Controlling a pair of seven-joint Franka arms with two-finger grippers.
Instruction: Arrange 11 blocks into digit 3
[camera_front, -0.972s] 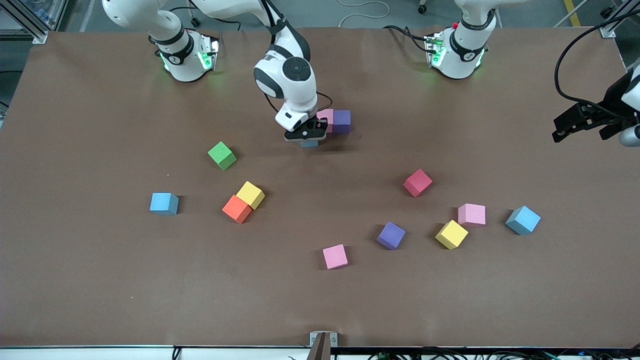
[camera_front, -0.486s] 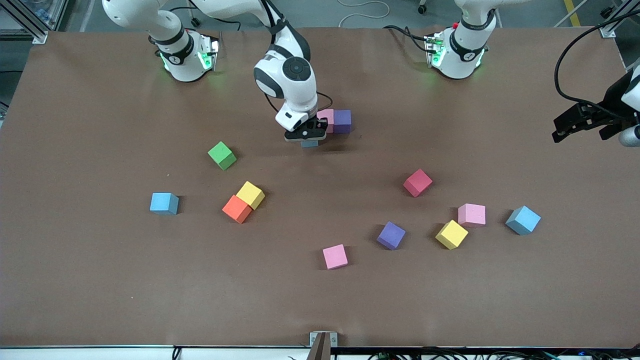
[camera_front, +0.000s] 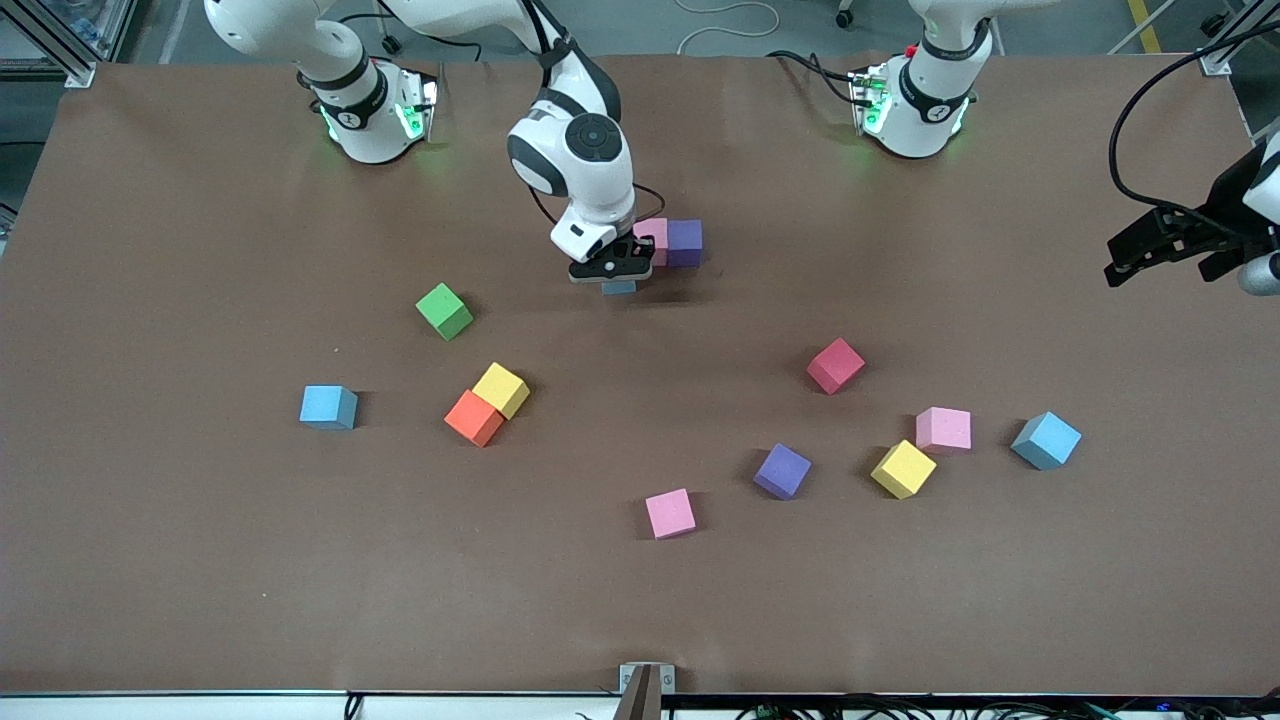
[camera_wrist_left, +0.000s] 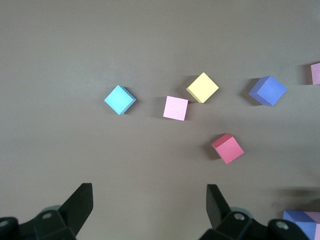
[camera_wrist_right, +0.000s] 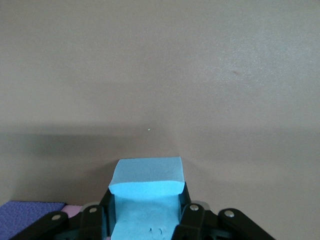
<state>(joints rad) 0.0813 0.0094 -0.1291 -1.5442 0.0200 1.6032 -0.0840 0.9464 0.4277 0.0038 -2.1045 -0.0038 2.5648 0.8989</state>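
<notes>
On the brown surface (camera_front: 200, 560), toward the right arm's end, a blue block (camera_front: 328, 407) lies alone. A green block (camera_front: 444, 310) lies farther from the front camera than it, nearer the middle. An orange block (camera_front: 473, 417) and a yellow block (camera_front: 501, 389) touch each other, nearer to the front camera than the green one.

The right gripper (camera_front: 612, 270) is down at the middle of the surface, its jaws closed on a light blue block (camera_wrist_right: 146, 199). The held block sits just beside a pink block (camera_front: 655, 238) and a purple block (camera_front: 684, 242), which touch each other in a short row. The front view does not show whether the held block touches the pink one. These three are the only start of the digit 3; the rest lie loose.

A second pink block (camera_front: 670, 513) lies nearest the front camera. Toward the left arm's end come a second purple block (camera_front: 782, 470), a red block (camera_front: 835, 365) farther from the camera, a second yellow block (camera_front: 903, 468), a third pink block (camera_front: 943, 429) close beside that yellow one, and another blue block (camera_front: 1046, 440), turned at an angle.

The left gripper (camera_front: 1150, 245) hangs in the air over the left arm's end of the surface, its jaws spread wide and empty; that arm waits. Its wrist view looks down on the loose blue, pink, yellow, purple and red blocks.
</notes>
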